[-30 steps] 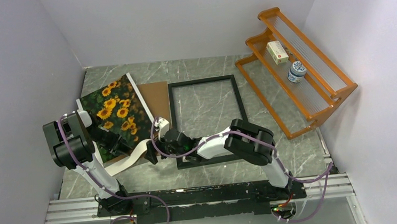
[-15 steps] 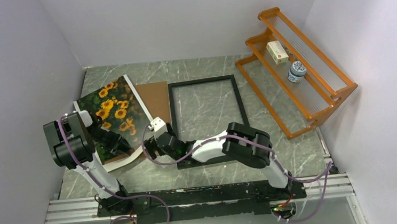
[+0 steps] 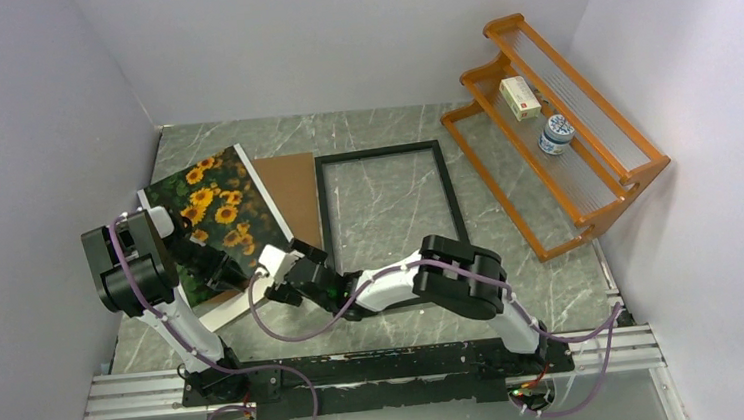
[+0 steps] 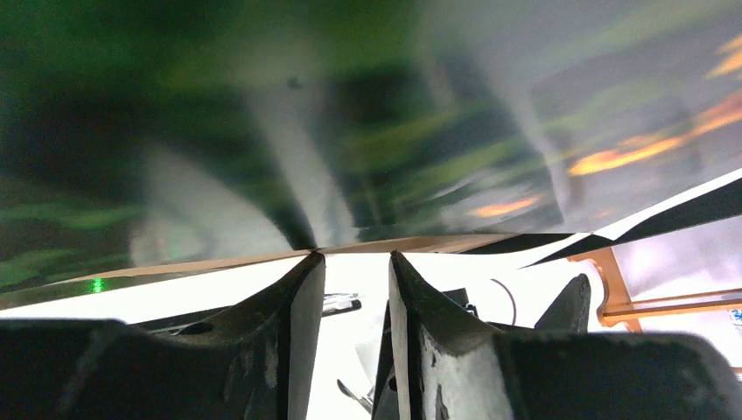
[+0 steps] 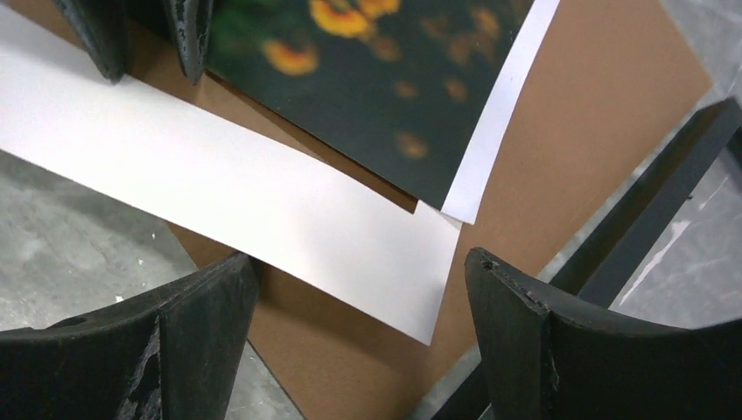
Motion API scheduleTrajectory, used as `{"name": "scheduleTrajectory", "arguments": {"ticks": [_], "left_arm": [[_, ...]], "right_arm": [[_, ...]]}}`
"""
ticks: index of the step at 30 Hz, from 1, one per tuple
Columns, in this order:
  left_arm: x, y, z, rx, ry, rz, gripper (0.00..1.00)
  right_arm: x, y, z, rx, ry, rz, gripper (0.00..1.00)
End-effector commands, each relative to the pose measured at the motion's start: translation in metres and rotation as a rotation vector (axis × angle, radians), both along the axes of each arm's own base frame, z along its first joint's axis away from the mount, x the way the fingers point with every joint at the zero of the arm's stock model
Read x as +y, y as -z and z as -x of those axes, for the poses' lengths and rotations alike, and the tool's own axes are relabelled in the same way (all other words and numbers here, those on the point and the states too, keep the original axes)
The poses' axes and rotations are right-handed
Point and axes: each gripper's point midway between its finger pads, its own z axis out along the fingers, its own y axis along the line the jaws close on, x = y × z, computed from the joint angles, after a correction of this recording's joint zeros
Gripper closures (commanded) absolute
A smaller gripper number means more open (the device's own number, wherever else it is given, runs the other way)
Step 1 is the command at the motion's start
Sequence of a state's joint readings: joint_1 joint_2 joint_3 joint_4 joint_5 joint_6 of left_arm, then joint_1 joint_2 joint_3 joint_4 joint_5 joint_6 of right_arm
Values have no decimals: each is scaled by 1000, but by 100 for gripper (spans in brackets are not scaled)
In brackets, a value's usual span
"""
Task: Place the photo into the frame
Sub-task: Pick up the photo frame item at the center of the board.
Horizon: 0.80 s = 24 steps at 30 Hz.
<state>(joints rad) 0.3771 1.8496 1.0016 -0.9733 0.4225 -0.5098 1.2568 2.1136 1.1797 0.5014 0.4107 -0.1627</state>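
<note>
While I watch from the overhead camera, the photo [image 3: 209, 205] sits skewed at the left of the table [image 3: 382, 129]. It is beside the frame [image 3: 379, 150], not in it, and overlaps the brown board [image 3: 294, 186] lying between them. The frame lies flat, with marble showing through its opening. The left gripper [image 3: 228, 273] is at the photo's near edge. The right gripper [image 3: 269, 286] is just beside it, over a white sheet [image 3: 223, 310] that pokes out beneath the photo. An orange rack [image 3: 493, 185] stands well apart at the right.

On the left wrist camera the blurred sunflower print fills the upper picture, its edge running across the fingertips. The fingers stand a narrow gap apart, and I cannot tell whether they grip anything.

On the right wrist camera the fingers are spread wide with nothing between them, above the corner of the white sheet and the brown board. The photo's corner lies over the sheet, and the frame's black rail crosses the right side.
</note>
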Motion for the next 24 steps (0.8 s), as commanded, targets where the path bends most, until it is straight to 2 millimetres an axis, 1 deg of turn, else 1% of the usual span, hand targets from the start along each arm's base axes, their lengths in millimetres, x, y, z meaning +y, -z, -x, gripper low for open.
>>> {"name": "scheduleTrajectory", "arguments": {"ticks": [1,3,4,6,7,8,13,17,18,19,20,21,24], "left_arm": [[16,15,-24,-98,34,-86,61],[17,13,-25,-100,34,-92,61],[18,13,-25,-102,36,-96,61],[18,12,-26,-103,36,-97,61],[18,11,-26,-104,34,-98,61],[18,11,-26,-104,32,-97,60],[19,6,-27,-117,27,-104,60],[22,-2,-29,-130,27,-130,60],[24,-6,-30,-138,25,-141,60],[25,-10,-32,-149,21,-153,59],[27,-16,-34,-163,16,-164,58],[29,-21,-36,-176,11,-179,57],[36,-41,-42,-224,-5,-237,52]], "right_arm": [[14,-14,-3,-152,-109,76,12],[17,-14,-3,-198,-129,109,15],[20,-12,-2,-217,-138,124,18],[25,-11,-3,-273,-153,157,27],[28,-11,-3,-307,-156,174,33],[30,-13,-3,-349,-155,183,36],[38,-14,3,-478,-186,234,46],[39,-11,10,-543,-224,272,64],[39,-10,12,-557,-235,286,71],[38,-9,12,-568,-245,299,84],[37,-9,13,-584,-253,309,94],[36,-11,13,-602,-250,313,99],[33,-17,15,-629,-259,321,100]]}}
